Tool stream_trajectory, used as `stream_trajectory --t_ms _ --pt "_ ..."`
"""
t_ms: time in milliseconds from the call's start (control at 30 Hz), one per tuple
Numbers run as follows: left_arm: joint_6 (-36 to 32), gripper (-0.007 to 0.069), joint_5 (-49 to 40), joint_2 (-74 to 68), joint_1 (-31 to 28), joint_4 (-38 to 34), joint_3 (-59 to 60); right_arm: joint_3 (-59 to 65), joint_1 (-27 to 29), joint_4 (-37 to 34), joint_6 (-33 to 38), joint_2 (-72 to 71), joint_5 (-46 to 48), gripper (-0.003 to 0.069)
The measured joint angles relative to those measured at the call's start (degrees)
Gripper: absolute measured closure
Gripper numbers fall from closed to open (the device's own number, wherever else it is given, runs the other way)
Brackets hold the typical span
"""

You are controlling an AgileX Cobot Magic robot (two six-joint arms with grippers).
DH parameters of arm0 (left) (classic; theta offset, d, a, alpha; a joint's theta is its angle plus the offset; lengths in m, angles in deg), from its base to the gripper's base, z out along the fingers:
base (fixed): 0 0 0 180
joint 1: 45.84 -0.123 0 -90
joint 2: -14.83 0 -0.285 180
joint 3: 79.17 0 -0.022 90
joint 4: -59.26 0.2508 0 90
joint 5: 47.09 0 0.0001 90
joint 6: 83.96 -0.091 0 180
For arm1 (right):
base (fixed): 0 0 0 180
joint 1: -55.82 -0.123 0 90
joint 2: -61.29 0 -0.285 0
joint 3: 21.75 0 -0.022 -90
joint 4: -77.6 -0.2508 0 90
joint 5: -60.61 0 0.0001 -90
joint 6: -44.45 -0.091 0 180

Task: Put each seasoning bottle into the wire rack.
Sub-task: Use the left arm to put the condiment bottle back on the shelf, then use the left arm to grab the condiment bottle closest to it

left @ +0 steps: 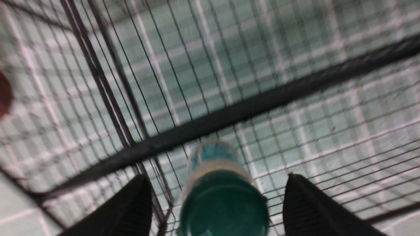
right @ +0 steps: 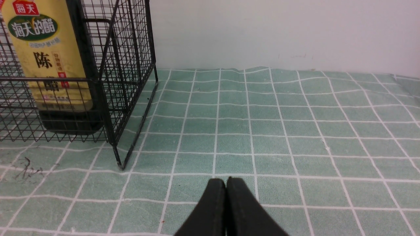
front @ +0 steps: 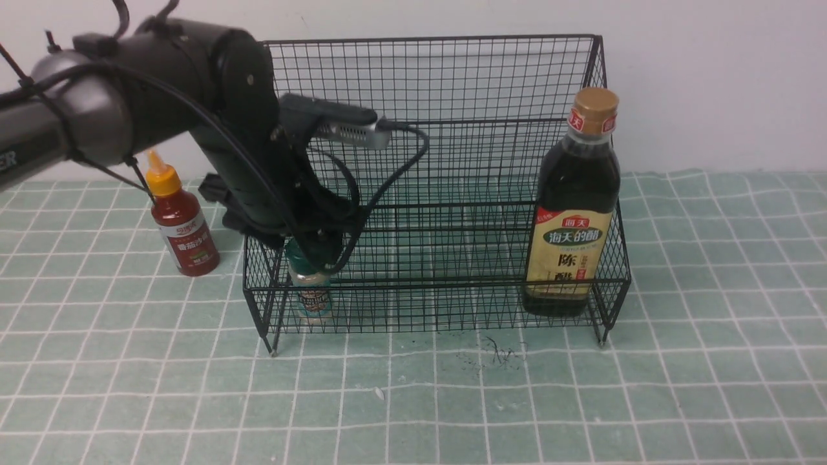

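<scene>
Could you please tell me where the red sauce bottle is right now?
In the front view, the red sauce bottle stands upright on the cloth, outside the wire rack, just beyond its left end.

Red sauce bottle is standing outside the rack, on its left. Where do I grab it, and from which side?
Grip the red sauce bottle across its labelled body, below the tapered yellow nozzle, likely too narrow to hold. It stands nearly upright with the wire rack close on its right, so I'd come in level from the near side with the left gripper.
</scene>
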Motion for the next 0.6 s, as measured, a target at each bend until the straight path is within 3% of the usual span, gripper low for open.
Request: stream_trajectory --t_ms 100,167,267,333,467,600 --pt "0.00 0.0184 -3.66 2.20 0.00 2.26 -5.59 0.00 0.00 0.00 0.05 0.00 0.05 0.0672" --pt "0.00 0.0289 -8.07 4.71 -0.31 5.98 -9.90 0.00 0.00 0.00 0.05 0.00 0.05 0.0672" --pt "0.32 0.0526 -11.35 8.06 -3.00 10.66 -13.58 0.00 0.00 0.00 0.05 0.00 0.05 0.0672" --pt "0.68 0.0596 -12.13 9.88 -8.26 11.47 -14.01 0.00 0.00 0.00 0.11 0.00 0.05 0.0672" --pt "0.24 0.0624 -13.03 10.02 -17.94 8.06 -14.01 0.00 0.00 -0.05 0.11 0.00 0.05 0.0672" --pt "-8.21 0.0603 -13.24 6.39 -25.19 0.43 -14.01 0.00 0.00 -0.05 0.11 0.00 0.05 0.0672"
